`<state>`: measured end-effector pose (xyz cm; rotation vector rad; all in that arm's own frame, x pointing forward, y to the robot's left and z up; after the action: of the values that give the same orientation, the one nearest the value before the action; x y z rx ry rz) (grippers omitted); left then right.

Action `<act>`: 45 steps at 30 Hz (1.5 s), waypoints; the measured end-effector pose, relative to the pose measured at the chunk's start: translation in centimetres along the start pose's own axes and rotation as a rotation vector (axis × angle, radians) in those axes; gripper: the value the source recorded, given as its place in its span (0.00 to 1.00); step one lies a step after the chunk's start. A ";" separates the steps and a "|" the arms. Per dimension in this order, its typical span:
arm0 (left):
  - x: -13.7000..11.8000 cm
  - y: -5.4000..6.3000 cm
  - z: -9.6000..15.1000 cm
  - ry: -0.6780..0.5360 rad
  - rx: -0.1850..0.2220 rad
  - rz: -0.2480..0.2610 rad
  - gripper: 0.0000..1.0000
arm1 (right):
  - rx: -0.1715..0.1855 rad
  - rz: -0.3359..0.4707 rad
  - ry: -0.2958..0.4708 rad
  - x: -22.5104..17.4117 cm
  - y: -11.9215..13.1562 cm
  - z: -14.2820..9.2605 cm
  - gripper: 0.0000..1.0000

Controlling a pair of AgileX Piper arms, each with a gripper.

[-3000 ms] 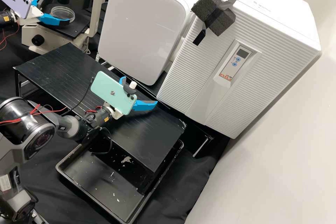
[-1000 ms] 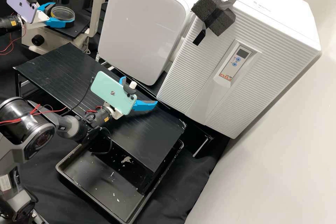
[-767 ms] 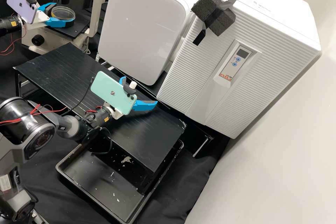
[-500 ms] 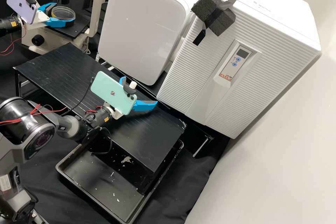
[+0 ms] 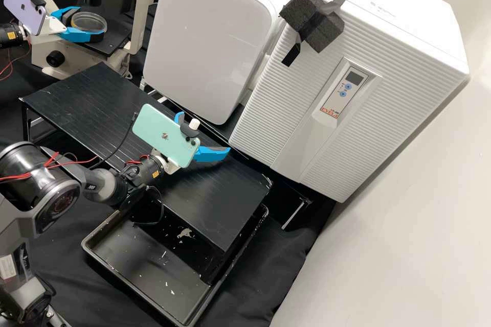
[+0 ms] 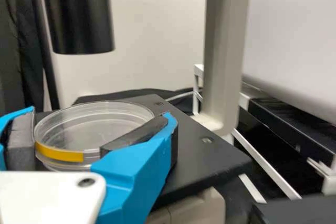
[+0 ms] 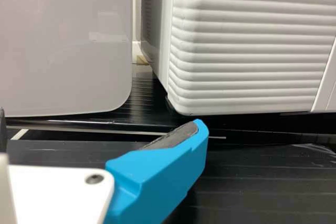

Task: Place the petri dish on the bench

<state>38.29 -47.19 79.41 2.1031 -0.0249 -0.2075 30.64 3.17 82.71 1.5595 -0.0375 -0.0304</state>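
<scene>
Petri dish point(image 5: 89, 21), clear and marked by a yellow strip point(image 6: 65, 155), lies within the left gripper point(image 5: 91, 23), whose fingers clasp it from opposite sides. It is level, over the black microscope stage point(image 5: 110, 47); whether its base touches the stage cannot be told. In the left wrist view, the stage's edge and corner extend beyond the gripped dish. A pale microscope upright point(image 5: 138, 20) stands just beside the stage, and a dark cylinder point(image 6: 79, 14) hangs higher than the dish, with a visible gap between them. The slatted black surface point(image 5: 76, 92) lies apart from the dish, its nearest corner close to the microscope base.

Right gripper point(image 5: 205, 131) stands with its fingers spread wide, holding nothing, above the surface and near its long edge beside the cabinets. Beyond that edge are a smooth-fronted cabinet point(image 5: 204, 36) and a ribbed white cabinet point(image 5: 286, 112), a narrow gap between them. A black tray point(image 5: 148, 278) extends from beneath the opposite edge, pale flecks on its floor.
</scene>
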 end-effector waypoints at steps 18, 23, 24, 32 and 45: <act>-3.0 2.9 1.9 -0.094 -0.047 0.037 0.00 | 0.000 0.000 0.000 0.0 0.0 0.0 1.00; -3.0 2.5 3.6 -0.143 -0.046 0.023 0.00 | 0.000 0.000 0.000 0.0 0.0 0.0 1.00; -3.0 2.4 3.9 -0.151 -0.044 0.021 0.00 | 0.000 0.000 0.000 0.0 0.0 0.0 1.00; -3.1 1.6 6.9 -0.233 -0.039 -0.009 0.00 | 0.000 0.000 0.000 0.0 0.0 0.0 1.00; -6.0 0.3 15.2 -0.613 0.134 -0.078 0.00 | 0.000 0.000 0.000 0.0 0.0 0.0 1.00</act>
<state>29.99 -59.71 72.87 2.0975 -0.3292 -0.9103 30.64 3.17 82.71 1.5595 -0.0375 -0.0304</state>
